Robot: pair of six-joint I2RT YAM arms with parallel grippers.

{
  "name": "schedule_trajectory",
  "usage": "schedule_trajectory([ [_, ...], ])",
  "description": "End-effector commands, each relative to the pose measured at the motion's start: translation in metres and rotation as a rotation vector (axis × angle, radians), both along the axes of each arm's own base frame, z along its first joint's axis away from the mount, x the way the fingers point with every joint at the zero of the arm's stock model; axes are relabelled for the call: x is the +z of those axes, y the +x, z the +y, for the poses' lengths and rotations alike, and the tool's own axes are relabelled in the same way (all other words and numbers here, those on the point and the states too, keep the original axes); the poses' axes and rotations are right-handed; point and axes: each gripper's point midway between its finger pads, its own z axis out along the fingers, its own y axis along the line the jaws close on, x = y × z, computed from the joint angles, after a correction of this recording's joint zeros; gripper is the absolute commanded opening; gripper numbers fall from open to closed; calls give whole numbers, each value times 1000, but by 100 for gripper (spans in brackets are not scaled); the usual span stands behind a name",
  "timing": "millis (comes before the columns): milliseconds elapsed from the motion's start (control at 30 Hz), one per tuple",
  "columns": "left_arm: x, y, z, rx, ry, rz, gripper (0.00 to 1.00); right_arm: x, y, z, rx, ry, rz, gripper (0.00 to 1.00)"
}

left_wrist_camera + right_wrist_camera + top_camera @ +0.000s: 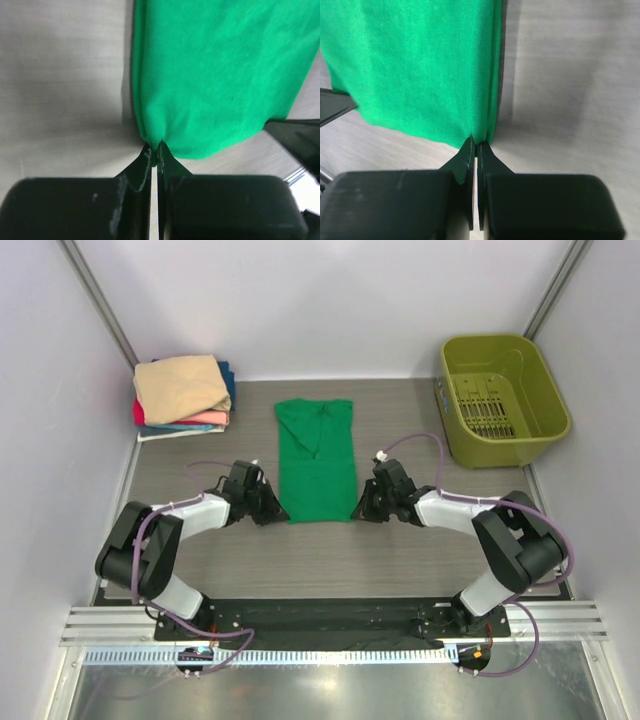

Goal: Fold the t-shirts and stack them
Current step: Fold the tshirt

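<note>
You had both claws clamped on the near hem of the green t-shirt (315,455), one at each corner.

At the far left corner of the table (400,560) sat the folded stack (183,395), well apart from the work. Your left gripper (277,513) (154,147) was clenched on the shirt's near left corner, cloth puckering into its shut tips. The shirt lay mid-table as a narrow strip, its long axis running from the near edge toward the far edge, so all of it stretched away from both claws. Your right gripper (358,512) (475,142) was clenched on the near right corner, no farther from the cloth than the left. The bin (505,448) stood at the far right corner. The coming fold likely turned on carrying that hem straight along the axis, both arms in step.
</note>
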Motion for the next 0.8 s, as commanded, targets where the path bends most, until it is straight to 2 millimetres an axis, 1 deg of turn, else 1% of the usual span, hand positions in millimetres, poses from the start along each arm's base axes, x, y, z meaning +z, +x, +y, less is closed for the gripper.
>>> schedule_trajectory([
  [0,6,-25,3,-12,24,12,0,14,-13,-7,21,-3,-26,1],
  [33,9,-32,0,-22,22,12,0,22,-16,-8,22,7,-41,1],
  [100,6,-49,2,-29,39,36,0,21,-29,-13,29,-2,-27,1],
  [133,16,-55,-3,-45,26,9,0,30,-32,-13,31,12,-45,1],
  [200,16,-73,1,-34,36,27,0,29,-46,-17,37,4,-24,1],
  [233,27,-76,1,-28,19,-6,0,33,-53,-14,43,11,-24,1],
  [267,32,-83,-1,-19,7,-3,0,40,-59,-15,45,18,-42,1],
  [300,27,-94,6,-8,29,20,0,42,-66,-16,43,16,-37,1],
  [333,41,-98,4,-9,0,-17,0,45,-75,-13,60,19,-40,1],
  [367,43,-103,6,-5,-4,-17,0,52,-81,-14,44,40,-53,1],
  [400,41,-111,11,16,8,8,0,53,-88,-15,46,39,-45,1],
  [433,47,-117,9,8,-4,-2,0,56,-96,-13,59,45,-46,1],
  [467,56,-120,10,11,-26,-26,0,58,-100,-14,39,52,-43,1],
  [500,57,-127,13,20,-21,-9,0,65,-106,-14,44,66,-54,1],
  [533,59,-131,14,17,-21,-12,0,67,-109,-14,40,72,-59,1],
  [567,63,-138,17,17,-27,-14,0,69,-116,-11,49,81,-55,1],
  [600,64,-141,19,28,-31,-6,0,71,-118,-13,40,79,-61,1],
  [667,65,-146,21,35,-38,-4,0,76,-123,-9,47,89,-63,1],
  [733,74,-148,23,46,-62,-20,0,80,-125,-8,31,81,-75,1],
  [767,78,-148,23,49,-67,-32,0,88,-124,-5,29,90,-89,1],
])
